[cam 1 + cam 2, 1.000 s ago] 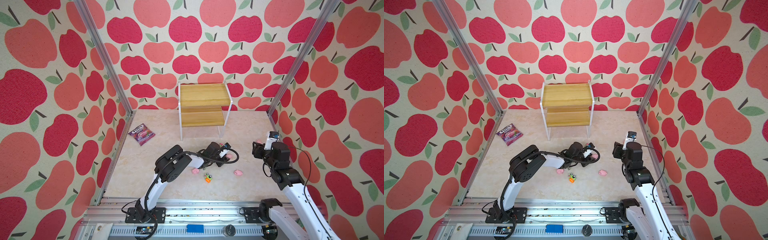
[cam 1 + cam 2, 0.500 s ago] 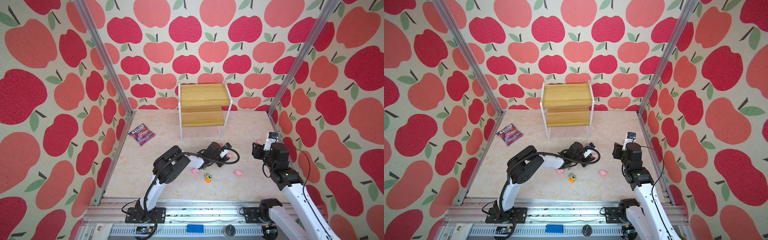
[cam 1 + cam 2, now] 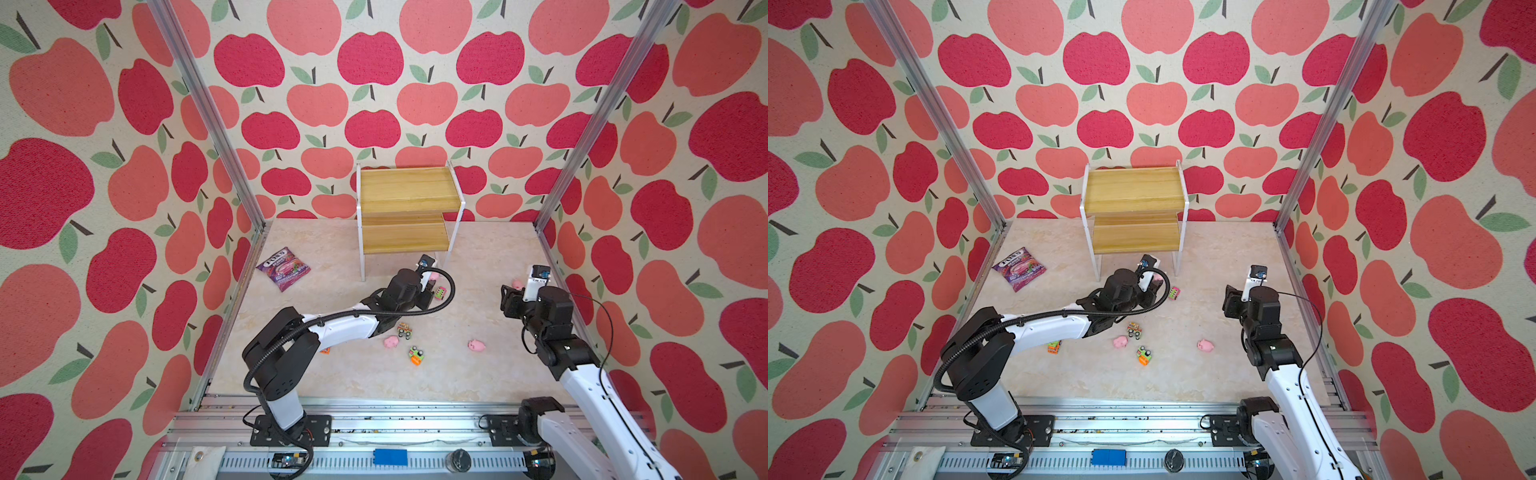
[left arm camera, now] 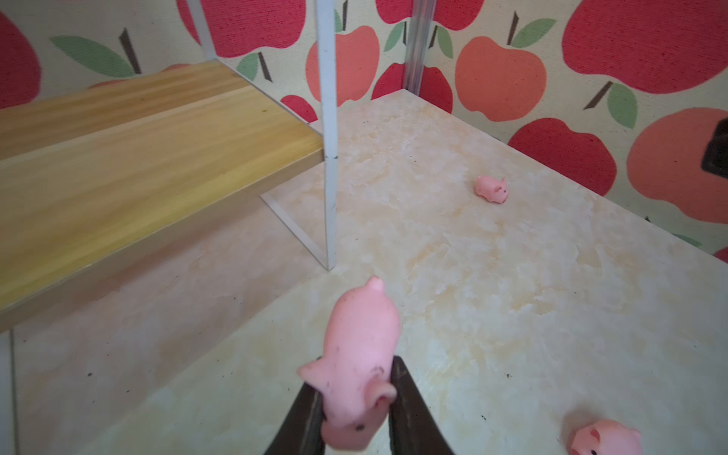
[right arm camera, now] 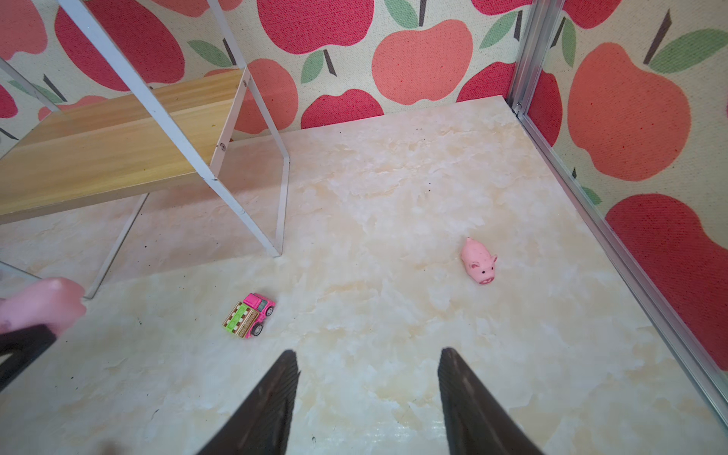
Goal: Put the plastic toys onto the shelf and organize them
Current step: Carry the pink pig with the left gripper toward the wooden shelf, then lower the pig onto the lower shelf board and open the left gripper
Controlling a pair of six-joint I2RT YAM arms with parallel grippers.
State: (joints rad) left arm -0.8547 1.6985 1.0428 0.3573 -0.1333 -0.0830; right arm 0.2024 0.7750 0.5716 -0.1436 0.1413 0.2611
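The left gripper [image 4: 354,374] is clamped on one end of a pink pig [image 4: 362,335]; in a top view the shelf [image 3: 405,239] stands at its eleven o'clock. Gripped so shallowly, the pig could slip loose during the lift. The right gripper [image 5: 368,354] gapes empty

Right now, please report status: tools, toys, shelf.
Left tool shut on pink pig. Right tool open, empty. Shelf bare, path clear.

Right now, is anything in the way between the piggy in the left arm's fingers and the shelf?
Nothing lies between them. The pig pinched in the left fingers faces the shelf's bare lower board over open floor. Only the shelf's white front leg stands close beside that path, at the board's corner.
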